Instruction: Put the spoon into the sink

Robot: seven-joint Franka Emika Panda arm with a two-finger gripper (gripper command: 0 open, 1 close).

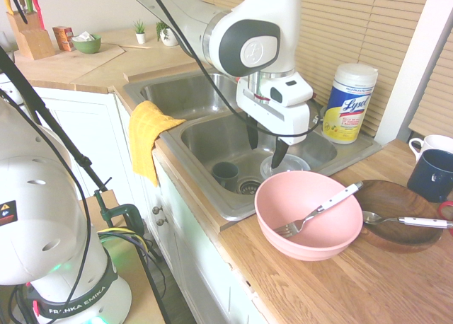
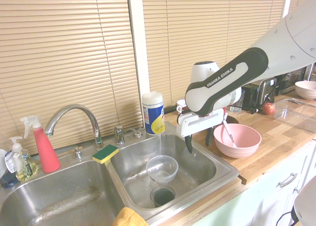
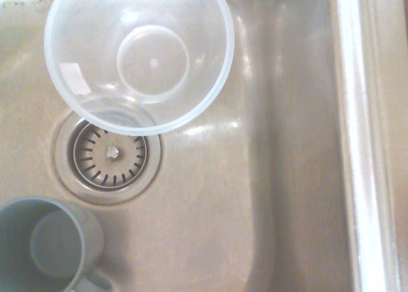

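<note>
You're looking straight down into the sink (image 3: pixel 255 196), its steel floor dull and streaked with soft glare. Take the round drain strainer (image 3: pixel 110 155) as your landmark. A clear plastic bowl (image 3: pixel 139 56) sits upright just beside it, and the bowl's rim overlaps the drain's outer ring in your view. On the opposite side of the drain from the bowl stands a grey-blue mug (image 3: pixel 48 247), open mouth up, cut off by the frame edge; its rim lies close to the drain ring without covering it. Well apart from the drain, past a bare stretch of basin floor, the sink's wall rises to a bright rim.
</note>
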